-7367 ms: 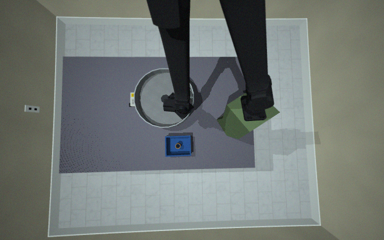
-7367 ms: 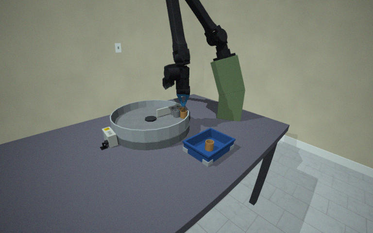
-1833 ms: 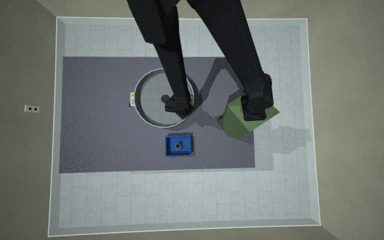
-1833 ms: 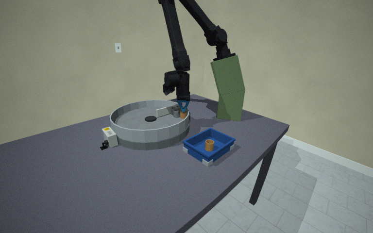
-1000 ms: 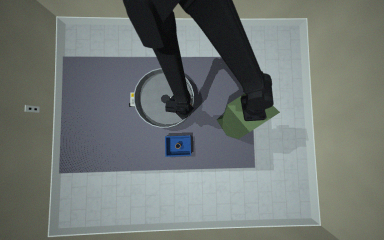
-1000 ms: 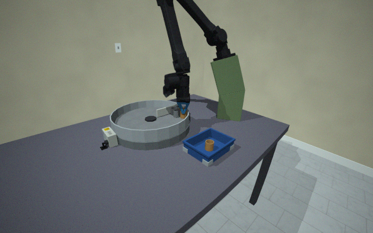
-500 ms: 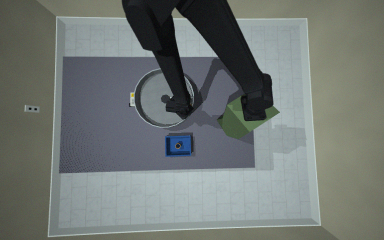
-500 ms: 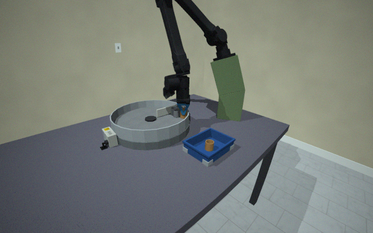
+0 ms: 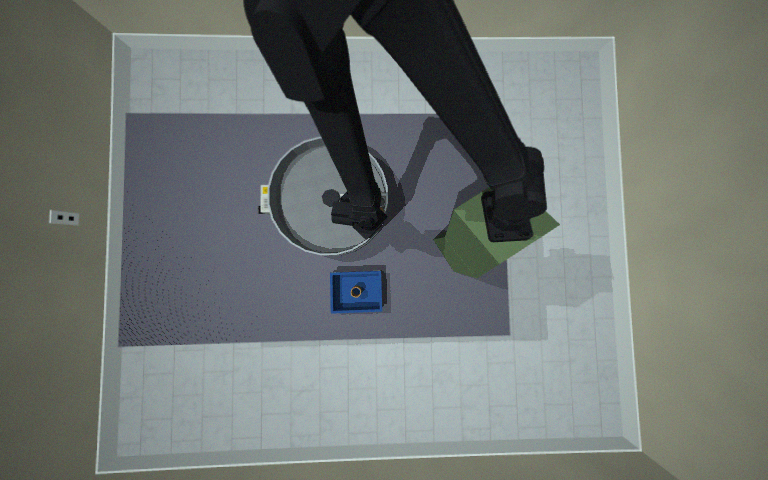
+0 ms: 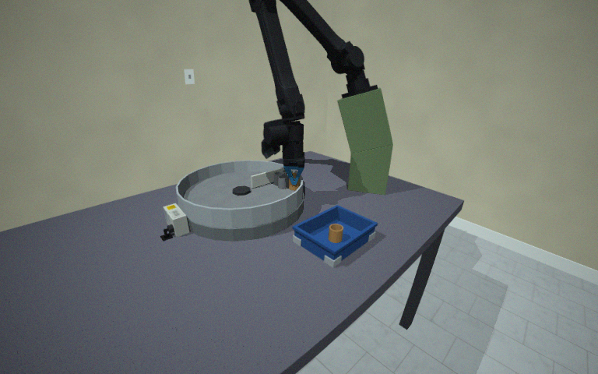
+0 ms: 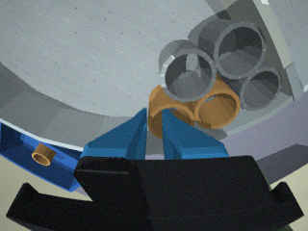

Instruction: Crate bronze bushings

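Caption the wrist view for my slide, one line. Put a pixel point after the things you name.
Blue fingertips of the end effector [image 10: 293, 181] [image 11: 154, 112] by two bronze bushings [image 11: 171, 115] [image 11: 218, 107], three steel ones [image 11: 189, 74] [image 11: 241, 50] [image 11: 261, 89] alongside.
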Controlling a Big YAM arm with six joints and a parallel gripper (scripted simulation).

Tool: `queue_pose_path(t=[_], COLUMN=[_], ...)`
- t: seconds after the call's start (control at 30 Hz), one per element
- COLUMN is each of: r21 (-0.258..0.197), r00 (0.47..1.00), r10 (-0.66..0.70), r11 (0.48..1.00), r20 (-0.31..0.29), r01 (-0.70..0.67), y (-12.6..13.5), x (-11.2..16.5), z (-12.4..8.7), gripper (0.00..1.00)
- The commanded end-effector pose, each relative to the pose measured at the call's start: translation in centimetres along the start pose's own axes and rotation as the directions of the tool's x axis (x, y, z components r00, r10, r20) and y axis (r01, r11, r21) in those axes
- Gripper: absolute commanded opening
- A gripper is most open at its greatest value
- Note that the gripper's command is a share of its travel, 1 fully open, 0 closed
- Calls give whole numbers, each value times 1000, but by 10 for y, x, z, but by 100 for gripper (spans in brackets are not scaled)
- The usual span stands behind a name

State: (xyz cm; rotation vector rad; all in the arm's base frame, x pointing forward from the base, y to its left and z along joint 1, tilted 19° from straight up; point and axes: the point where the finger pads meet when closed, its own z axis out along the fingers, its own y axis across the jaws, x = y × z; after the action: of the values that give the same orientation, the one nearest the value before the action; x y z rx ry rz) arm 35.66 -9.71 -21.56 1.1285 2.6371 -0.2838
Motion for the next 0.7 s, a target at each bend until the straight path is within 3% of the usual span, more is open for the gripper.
queue_pose_path(t=[0.0, 0.33, 0.37, 0.47, 0.67], r21=[-18, -18, -18, 8, 2], r00=[1000, 1000, 1000, 1000, 1000], r10=[-3, -3, -3, -2, 0], r11=[1000, 1000, 1000, 1000, 1000], r20=[22, 22, 22, -3, 4], r01=[3, 3, 3, 2, 0], y=[7, 7, 7, -4, -3], x=[-10, -10, -10, 0, -2], z=[-3, -3, -3, -2, -2], gripper=[14, 14, 0, 0, 0])
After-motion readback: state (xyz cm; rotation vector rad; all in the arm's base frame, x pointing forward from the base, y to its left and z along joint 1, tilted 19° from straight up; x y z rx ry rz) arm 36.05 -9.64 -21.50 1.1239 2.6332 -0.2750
